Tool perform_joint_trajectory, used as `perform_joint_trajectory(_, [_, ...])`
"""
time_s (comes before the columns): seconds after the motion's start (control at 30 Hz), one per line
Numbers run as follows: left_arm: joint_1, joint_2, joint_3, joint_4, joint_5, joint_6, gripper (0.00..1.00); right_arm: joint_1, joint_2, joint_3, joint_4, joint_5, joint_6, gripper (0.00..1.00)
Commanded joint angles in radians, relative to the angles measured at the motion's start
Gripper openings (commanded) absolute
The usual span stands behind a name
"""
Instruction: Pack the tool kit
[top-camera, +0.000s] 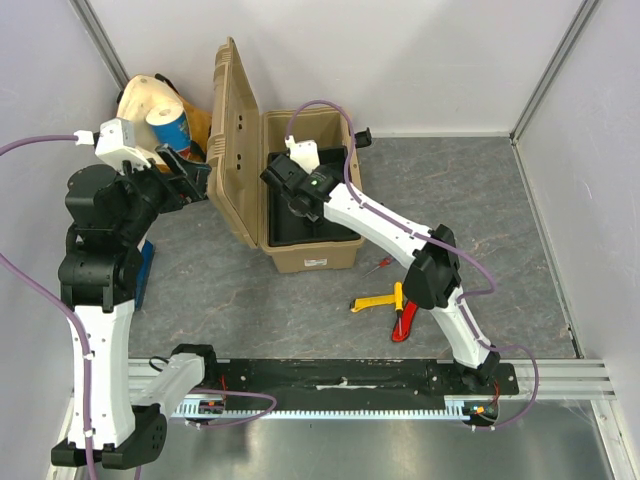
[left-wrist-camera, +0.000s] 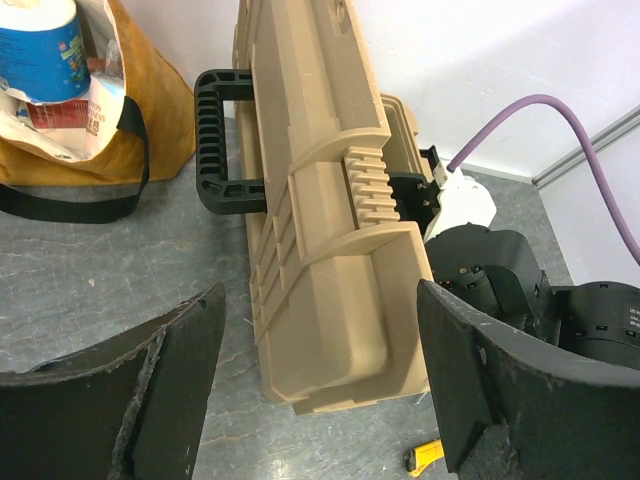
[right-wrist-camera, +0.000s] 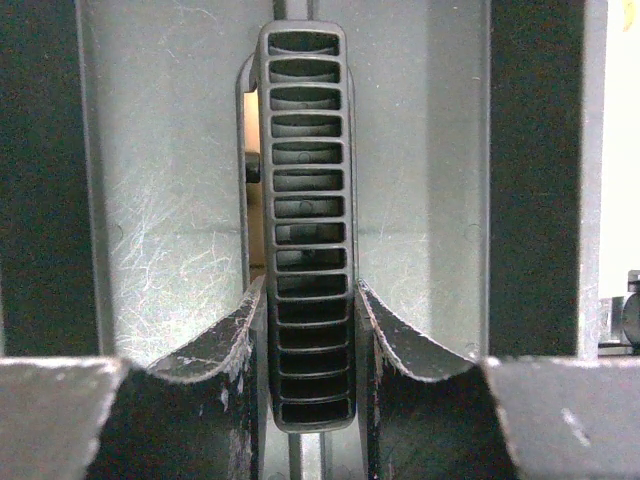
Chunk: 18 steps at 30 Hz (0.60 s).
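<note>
The tan toolbox (top-camera: 310, 256) stands open with its lid (top-camera: 232, 150) upright on the left. My right gripper (top-camera: 297, 195) reaches down into the box and is shut on the ribbed black handle (right-wrist-camera: 305, 200) of the black tray (right-wrist-camera: 170, 200). In the right wrist view both fingers press that handle's sides. My left gripper (left-wrist-camera: 320, 400) hangs open left of the lid (left-wrist-camera: 320, 200), not touching it, with the black carry handle (left-wrist-camera: 215, 140) beyond. On the table in front of the box lie a yellow-handled tool (top-camera: 378, 300), a red knife (top-camera: 405, 322) and a small red screwdriver (top-camera: 377, 265).
A yellow-cream cloth bag (top-camera: 150, 110) holding a blue-and-white roll sits at the back left, close behind my left gripper. A blue object (top-camera: 147, 270) lies under the left arm. White walls close the table at the back and on both sides.
</note>
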Motion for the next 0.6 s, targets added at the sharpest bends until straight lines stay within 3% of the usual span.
perform_joint_trajectory(0.0, [-0.003,-0.004,0.001,0.031,-0.007,0.029,0.82,-0.001,-0.019,-0.022,0.030,-0.011,0.051,0.00])
perform_joint_trajectory(0.57, [-0.003,-0.014,-0.008,0.031,-0.013,0.029,0.82,-0.001,0.010,-0.106,0.153,-0.009,0.051,0.00])
